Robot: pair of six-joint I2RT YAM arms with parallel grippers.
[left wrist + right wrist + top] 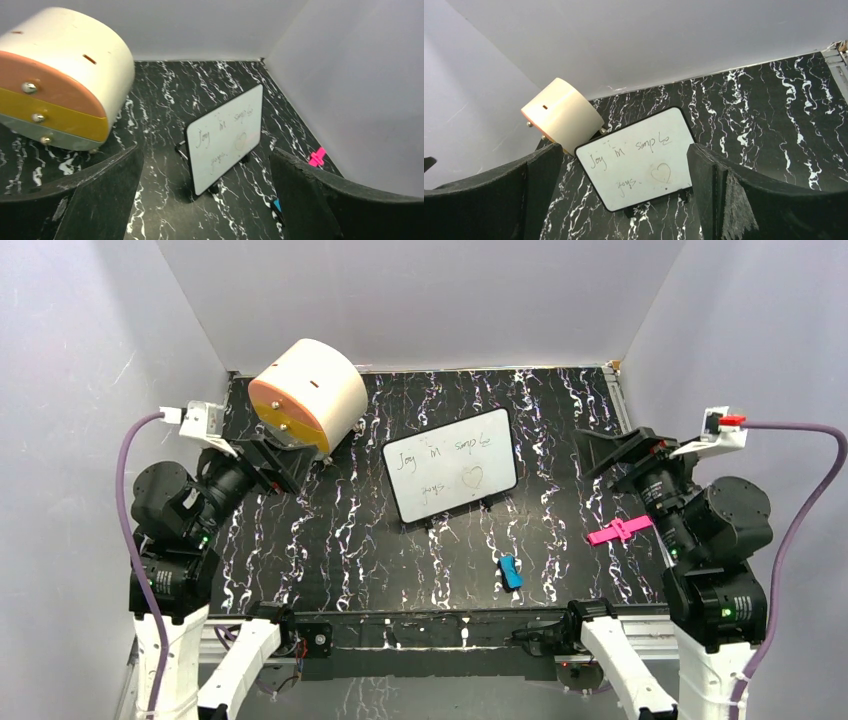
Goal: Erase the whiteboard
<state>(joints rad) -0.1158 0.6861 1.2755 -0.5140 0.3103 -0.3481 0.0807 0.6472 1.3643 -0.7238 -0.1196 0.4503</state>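
The whiteboard stands tilted on small black feet in the middle of the black marbled table. It bears faint handwriting and a drawn heart. It also shows in the left wrist view and the right wrist view. My left gripper is open and empty at the left, well apart from the board; in its own view the board shows between the jaws. My right gripper is open and empty at the right of the board, which shows ahead of it in its own view.
A large cream cylinder with an orange face lies at the back left, close to my left gripper. A small blue block lies in front of the board. A pink clip-like piece lies at the right. Grey walls enclose the table.
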